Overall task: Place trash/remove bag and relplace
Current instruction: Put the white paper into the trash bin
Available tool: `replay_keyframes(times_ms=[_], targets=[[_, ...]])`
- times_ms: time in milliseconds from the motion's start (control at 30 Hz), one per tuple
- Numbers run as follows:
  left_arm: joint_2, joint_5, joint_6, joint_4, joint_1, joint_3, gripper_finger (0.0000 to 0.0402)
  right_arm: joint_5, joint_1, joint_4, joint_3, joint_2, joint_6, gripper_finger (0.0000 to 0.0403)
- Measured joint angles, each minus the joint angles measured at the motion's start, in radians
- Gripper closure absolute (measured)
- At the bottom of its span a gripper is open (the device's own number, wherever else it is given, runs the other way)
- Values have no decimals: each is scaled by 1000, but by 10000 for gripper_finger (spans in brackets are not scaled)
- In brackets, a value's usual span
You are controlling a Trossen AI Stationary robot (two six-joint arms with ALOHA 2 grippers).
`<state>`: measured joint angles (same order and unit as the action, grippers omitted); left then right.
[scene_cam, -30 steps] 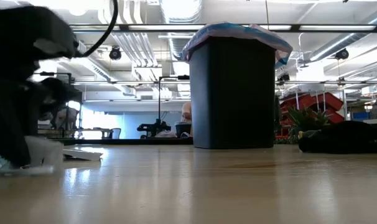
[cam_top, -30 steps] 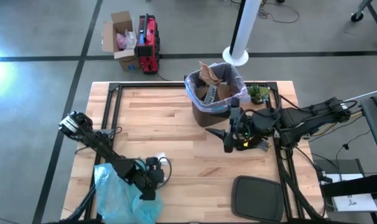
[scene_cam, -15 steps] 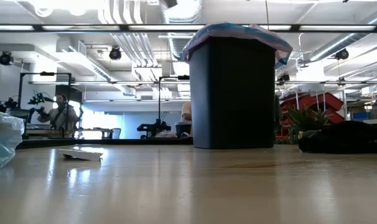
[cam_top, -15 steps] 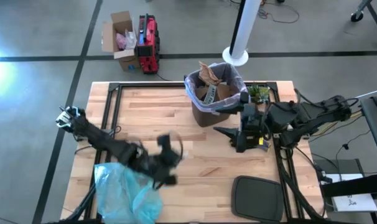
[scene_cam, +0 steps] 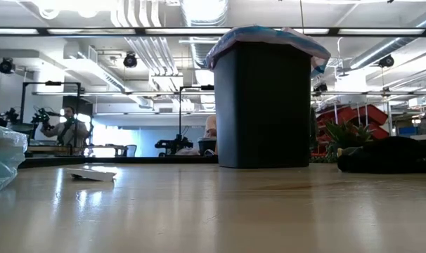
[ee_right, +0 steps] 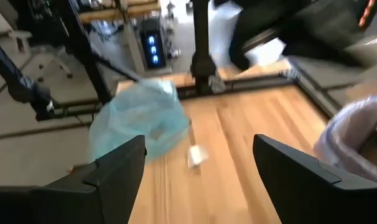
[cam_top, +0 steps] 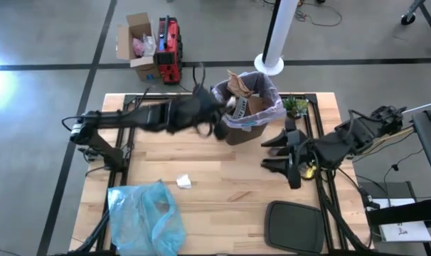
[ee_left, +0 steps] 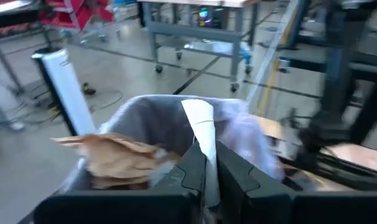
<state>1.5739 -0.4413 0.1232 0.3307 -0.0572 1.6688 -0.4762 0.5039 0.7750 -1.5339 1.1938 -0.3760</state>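
Left gripper (ee_left: 205, 163) now over bin (ee_left: 157, 124)

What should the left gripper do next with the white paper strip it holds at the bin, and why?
Probably ease forward and open: the left gripper pinches the white paper strip at the rim of the lavender-lined black bin, already crowded with brown cardboard scraps.

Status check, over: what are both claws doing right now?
Left gripper shut on white paper strip, at lined bin. Right gripper open, empty. One scrap left on table.
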Motion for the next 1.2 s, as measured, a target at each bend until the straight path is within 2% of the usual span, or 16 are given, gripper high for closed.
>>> replay_keyframes(times_ms=[167,267,500,600,733,867,933,1033,1100,1200], targets=[[37,58,9,2,-88,6,385,-18,23,-11,46,1,-26,100],[61,84,11,11,-110,6,354,-41,22,-47,85,2,-37,93],[72,89,25,23,-120,12,205,-41,19,-285,186,52,-6,91],[56,89,25,93,-120,51,138,-42,13,-358,210,100,18,91],[23,87,17,297,-120,164,65,-41,-9,-421,210,189,21,91],[-6,94,22,569,-97,306,22,-41,-38,-480,198,304,41,91],[-23,100,48,690,-75,376,12,-37,-56,-520,199,367,55,91],[-58,102,130,862,-33,459,9,26,-83,-610,199,462,60,91],[-84,102,186,957,-3,486,10,41,-101,-682,198,522,68,91],[-131,101,273,1070,54,490,10,41,-126,-703,169,610,139,91]])
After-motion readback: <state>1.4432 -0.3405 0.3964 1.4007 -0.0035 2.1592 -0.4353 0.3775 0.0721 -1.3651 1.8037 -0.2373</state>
